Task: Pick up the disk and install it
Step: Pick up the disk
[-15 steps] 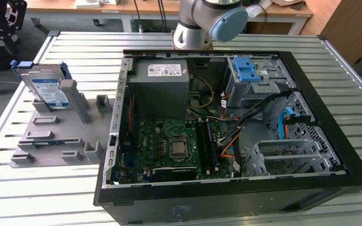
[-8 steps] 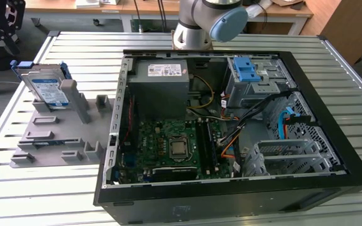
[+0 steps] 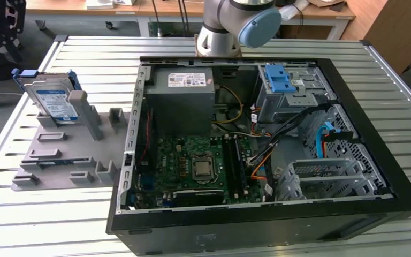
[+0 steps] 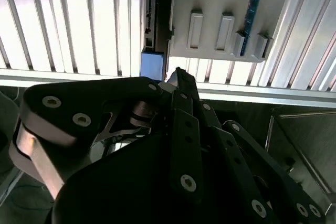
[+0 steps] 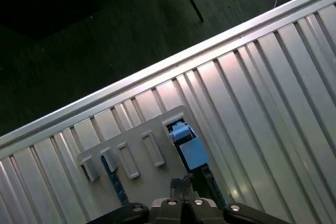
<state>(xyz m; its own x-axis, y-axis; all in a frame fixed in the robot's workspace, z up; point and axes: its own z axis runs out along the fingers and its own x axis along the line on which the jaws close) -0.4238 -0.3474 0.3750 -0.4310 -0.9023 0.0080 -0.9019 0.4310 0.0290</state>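
Gripper (image 5: 181, 183) near the disk (image 3: 54, 101) — nothing held
Jaws closed together, empty; the disk stands upright in the grey fixture (image 3: 55, 160), beside the open computer case (image 3: 263, 227)

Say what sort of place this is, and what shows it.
Likely a robotics lab for PC assembly: a robot arm, an open computer case on a slatted table, a disk in a grey fixture.

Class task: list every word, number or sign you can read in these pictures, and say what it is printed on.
No text can be read here.
Label on the disk: print too small to read.
Sticker on the power-supply box: too small.
Sticker on the case front: too small.
Markings on the motherboard: too small.
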